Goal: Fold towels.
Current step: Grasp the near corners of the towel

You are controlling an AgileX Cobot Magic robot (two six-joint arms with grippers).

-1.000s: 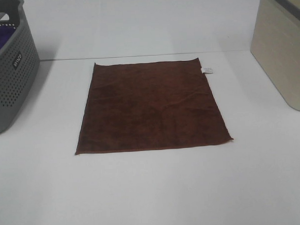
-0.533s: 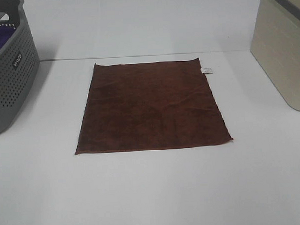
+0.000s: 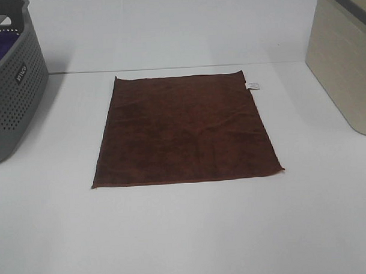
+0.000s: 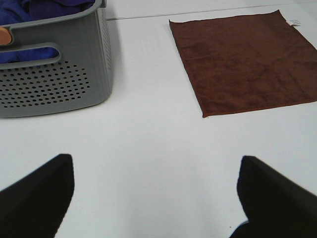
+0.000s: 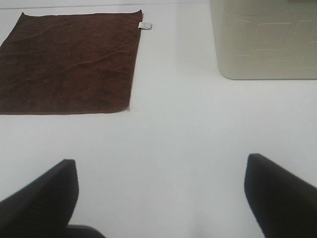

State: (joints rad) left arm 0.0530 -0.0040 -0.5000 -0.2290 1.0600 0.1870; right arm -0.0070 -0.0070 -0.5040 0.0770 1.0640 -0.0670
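Observation:
A dark reddish-brown towel (image 3: 184,128) lies flat and unfolded on the white table, with a small white tag (image 3: 253,85) at its far right corner. It also shows in the left wrist view (image 4: 245,62) and in the right wrist view (image 5: 69,62). Neither gripper shows in the exterior view. My left gripper (image 4: 156,198) is open and empty over bare table, well short of the towel's near left corner. My right gripper (image 5: 161,198) is open and empty over bare table, short of the towel's near right corner.
A grey perforated basket (image 3: 10,89) holding purple cloth (image 4: 29,10) stands at the left. A beige bin (image 3: 344,59) stands at the right; it also shows in the right wrist view (image 5: 265,39). White table (image 3: 186,233) stretches in front of the towel.

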